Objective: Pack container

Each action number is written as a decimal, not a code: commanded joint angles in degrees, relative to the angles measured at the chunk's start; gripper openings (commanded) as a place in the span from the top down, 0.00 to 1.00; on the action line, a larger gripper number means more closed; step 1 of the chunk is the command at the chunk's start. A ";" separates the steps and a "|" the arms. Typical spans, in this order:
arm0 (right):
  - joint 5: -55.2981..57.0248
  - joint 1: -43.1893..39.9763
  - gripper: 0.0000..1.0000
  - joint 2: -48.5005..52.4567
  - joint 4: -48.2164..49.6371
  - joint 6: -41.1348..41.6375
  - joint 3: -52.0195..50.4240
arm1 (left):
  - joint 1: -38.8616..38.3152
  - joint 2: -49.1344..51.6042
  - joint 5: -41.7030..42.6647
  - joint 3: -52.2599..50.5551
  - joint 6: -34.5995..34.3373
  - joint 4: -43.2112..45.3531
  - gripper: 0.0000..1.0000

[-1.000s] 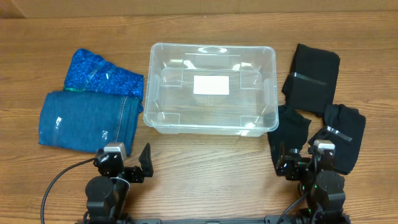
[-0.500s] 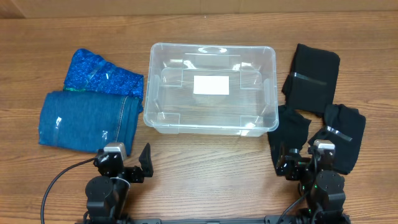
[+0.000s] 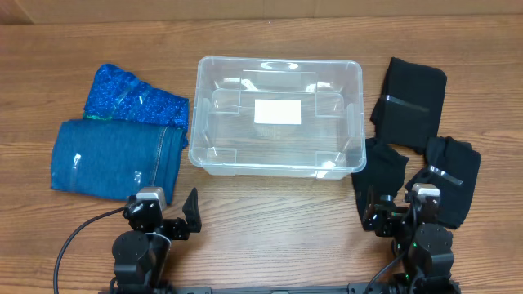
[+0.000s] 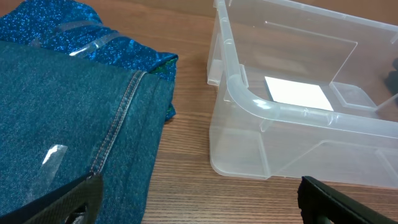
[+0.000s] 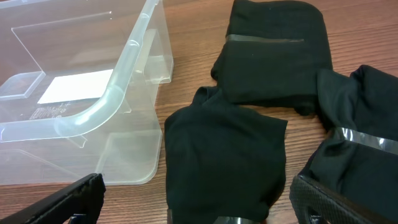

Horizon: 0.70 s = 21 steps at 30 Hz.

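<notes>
The clear plastic container stands empty at the table's middle, a white label on its base; it shows in the left wrist view and the right wrist view. Folded blue jeans and a sparkly blue garment lie to its left. Three folded black garments lie to its right: far, middle and near right. My left gripper is open and empty near the table's front edge, by the jeans. My right gripper is open and empty over the middle black garment.
The wooden table runs bare between the container and the two arm bases at the front edge. Strips of clear tape hold the folded garments.
</notes>
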 commanded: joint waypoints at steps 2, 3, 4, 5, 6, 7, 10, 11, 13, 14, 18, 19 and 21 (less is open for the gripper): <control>0.09 -0.15 0.00 -0.57 -0.09 -0.20 -0.98 | 0.17 -0.76 0.24 -0.24 -0.52 0.33 0.00; 0.09 -0.15 0.00 -0.57 -0.09 -0.20 -0.98 | 0.17 -0.76 0.22 -0.24 -0.55 0.33 0.00; 0.09 -0.15 0.00 -0.57 -0.09 -0.20 -0.98 | 0.17 -0.76 0.44 -0.24 -0.57 0.31 0.00; 0.09 -0.15 0.00 -0.57 -0.09 -0.20 -0.98 | 0.17 -0.76 0.68 -0.24 -0.57 0.31 0.00; 0.07 -0.15 0.00 -0.57 -0.09 -0.20 -0.98 | 0.17 -0.76 0.50 -0.24 -0.52 0.31 0.00; 0.09 -0.15 0.00 -0.57 -0.09 -0.20 -0.96 | 0.17 -0.76 0.87 -0.17 -2.51 0.24 0.00; 0.09 -0.15 0.00 -0.57 -0.09 -0.20 -0.98 | 0.22 -0.35 -3.61 5.09 -5.07 -4.83 0.00; 0.09 -0.15 0.00 -0.57 -0.09 -0.20 -0.96 | 0.22 0.76 -6.97 9.33 -5.01 -6.78 0.00; 0.09 -0.15 0.00 -0.57 -0.09 -0.20 -0.98 | 0.24 8.20 -12.76 23.78 -3.80 -12.04 0.00; 0.09 -0.15 0.00 -0.57 -0.09 -0.22 -0.98 | 0.22 12.20 -13.84 28.74 -3.67 -14.01 0.00; 0.09 -0.15 0.00 -0.57 -0.09 -0.20 -0.98 | 0.24 36.17 -18.99 51.93 2.93 -25.81 0.00; 0.09 -0.15 0.00 -0.57 -0.09 -0.20 -0.98 | 0.52 40.76 -19.45 55.63 3.93 -27.56 0.00; 0.09 -0.15 0.00 -0.57 -0.09 -0.20 -0.98 | 4.94 52.35 -17.64 64.76 1.57 -33.16 0.00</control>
